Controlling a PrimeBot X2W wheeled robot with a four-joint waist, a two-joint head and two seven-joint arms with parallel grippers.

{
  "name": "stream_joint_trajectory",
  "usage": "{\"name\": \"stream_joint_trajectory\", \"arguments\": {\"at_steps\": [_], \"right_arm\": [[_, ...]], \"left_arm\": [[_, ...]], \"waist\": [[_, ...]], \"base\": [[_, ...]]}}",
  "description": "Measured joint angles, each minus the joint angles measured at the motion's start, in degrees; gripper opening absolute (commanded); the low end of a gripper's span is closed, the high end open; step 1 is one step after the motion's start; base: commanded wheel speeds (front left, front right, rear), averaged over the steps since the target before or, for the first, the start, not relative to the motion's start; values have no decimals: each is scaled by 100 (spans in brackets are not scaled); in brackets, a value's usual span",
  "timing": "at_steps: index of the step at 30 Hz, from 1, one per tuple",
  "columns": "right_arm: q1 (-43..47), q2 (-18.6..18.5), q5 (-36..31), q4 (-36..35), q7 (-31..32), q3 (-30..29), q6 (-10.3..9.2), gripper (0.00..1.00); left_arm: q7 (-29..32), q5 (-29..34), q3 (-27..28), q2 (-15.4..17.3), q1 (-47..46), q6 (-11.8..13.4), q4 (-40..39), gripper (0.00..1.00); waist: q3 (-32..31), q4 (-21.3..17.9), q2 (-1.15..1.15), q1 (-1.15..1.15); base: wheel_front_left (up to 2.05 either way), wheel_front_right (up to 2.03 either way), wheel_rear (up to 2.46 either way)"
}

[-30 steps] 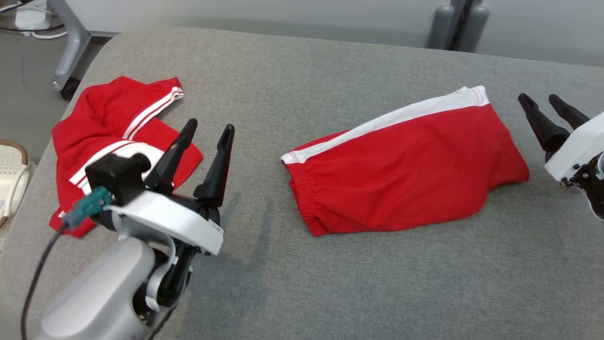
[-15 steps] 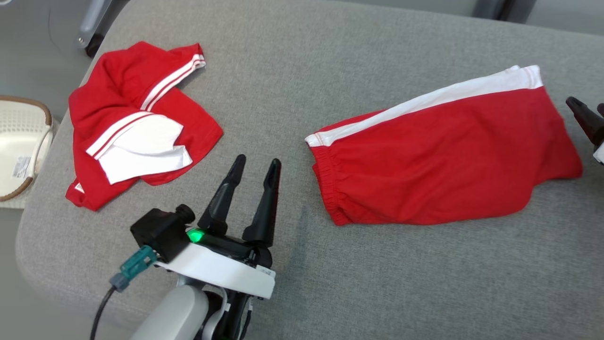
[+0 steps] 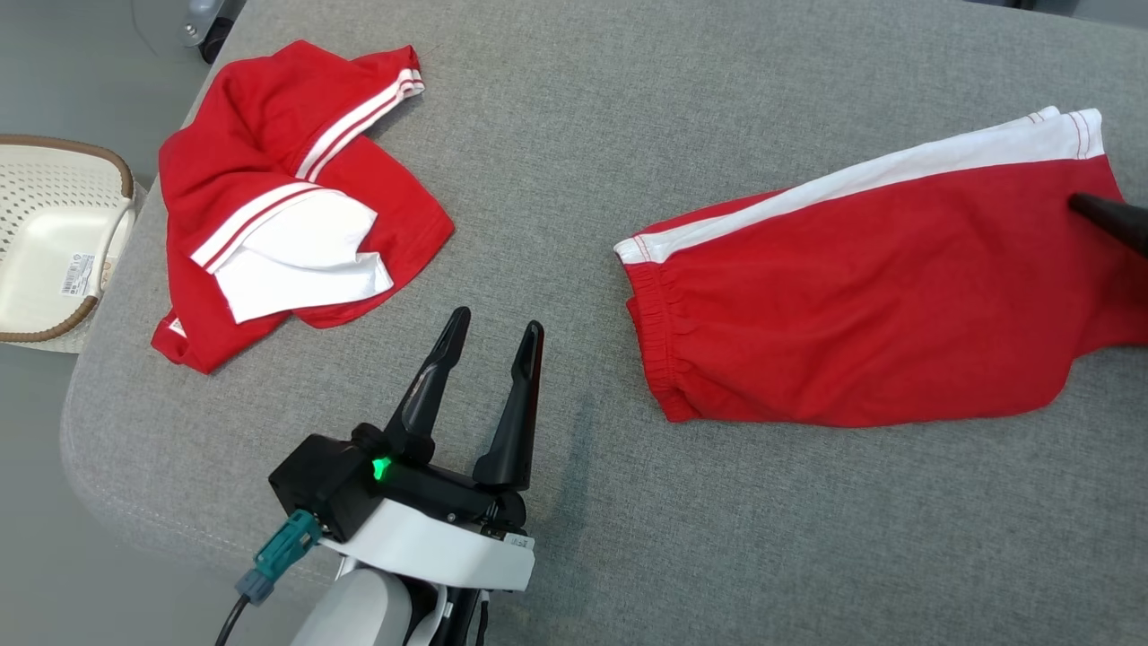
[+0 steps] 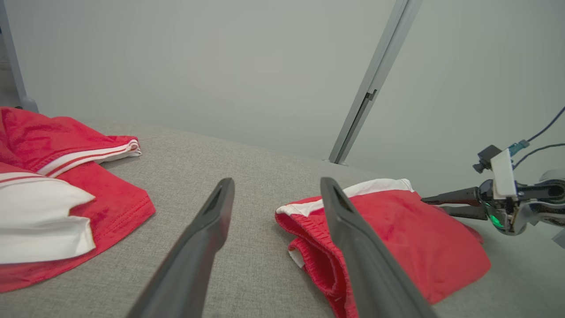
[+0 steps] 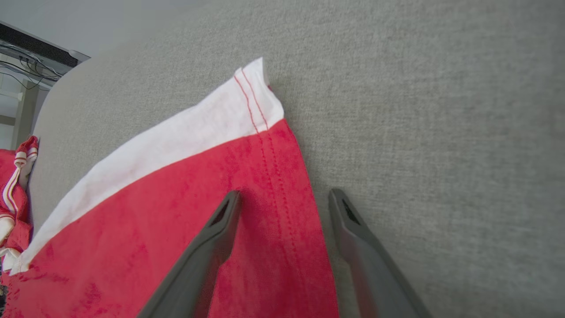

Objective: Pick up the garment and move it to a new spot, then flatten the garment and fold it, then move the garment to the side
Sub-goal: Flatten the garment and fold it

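Noting the garment first: red shorts (image 3: 861, 296) lie folded flat on the grey padded surface (image 3: 628, 108), right of centre in the head view and well apart from a second, crumpled red garment (image 3: 287, 197) at the far left corner. The long axis runs across the robot's front, tilted slightly away toward its right. The gathered elastic waistband points to the robot's left and the stitched leg hem to its right. A white side stripe runs along the far edge. Judgement: flattening and folding look done, so the step in hand is likely the approach for the last one, moving the shorts to the side. The right gripper (image 5: 284, 194) hangs over the hem end with its jaws spread wide, gripping nothing. In the right wrist view one finger sits over red cloth and the other over bare grey surface, so they straddle the hem edge. Whether either tip touches the fabric cannot be told. The left gripper (image 3: 499, 321) hovers above bare surface near the front edge, between the two garments, jaws likewise apart and empty. The next move calls for pinching every folded layer at the hem, probably with the left gripper taking the waistband, so the fold survives the carry. A white basket (image 3: 54, 184) stands off the surface's left end.
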Motion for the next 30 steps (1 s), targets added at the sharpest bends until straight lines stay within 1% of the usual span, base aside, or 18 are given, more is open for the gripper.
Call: {"name": "stream_joint_trajectory", "arguments": {"at_steps": [6, 13, 14, 15, 16, 17, 18, 19, 27, 30], "right_arm": [[-19, 122, 102, -67, 366, -67, 0, 100], [57, 354, 164, -198, 561, -153, 1, 100], [83, 386, 161, -193, 567, -148, 1, 91], [105, 413, 160, -186, 589, -149, 1, 49], [124, 434, 152, -179, 613, -152, 1, 40], [141, 452, 133, -172, 614, -145, 1, 14], [160, 465, 89, -176, 613, -134, 1, 14], [184, 478, 74, -177, 612, -134, 0, 0], [400, 563, -73, -250, 396, -180, 0, 0], [534, 582, -138, -345, 267, -201, 0, 0]], "left_arm": [[0, 401, 164, -60, 111, -68, 57, 100], [0, 487, 248, -70, 174, -83, 92, 100], [0, 486, 235, -70, 191, -81, 96, 100], [0, 485, 224, -71, 198, -77, 98, 100], [0, 486, 209, -70, 199, -77, 104, 100], [0, 486, 190, -71, 199, -77, 116, 100], [0, 486, 175, -73, 200, -76, 132, 100], [0, 486, 165, -73, 200, -75, 143, 100], [0, 470, 179, -74, 205, -78, 244, 100], [0, 506, 201, -76, 224, -131, 335, 100]], "waist": [[1, 33, 0, 0], [-52, 38, 0, 0], [-72, 42, 0, 0], [-97, 47, 0, 0], [-119, 51, 0, 0], [-141, 57, 0, 0], [-157, 63, 0, 0], [-169, 68, 0, 0], [-350, 10, 0, 0], [-493, -74, 0, 0]], "base": [[0, 0, 0], [0, 0, 0], [0, 0, 0], [0, 0, 0], [0, 0, 0], [0, 0, 0], [0, 0, 0], [0, 0, 0], [0, 0, 0], [0, 0, 0]]}}
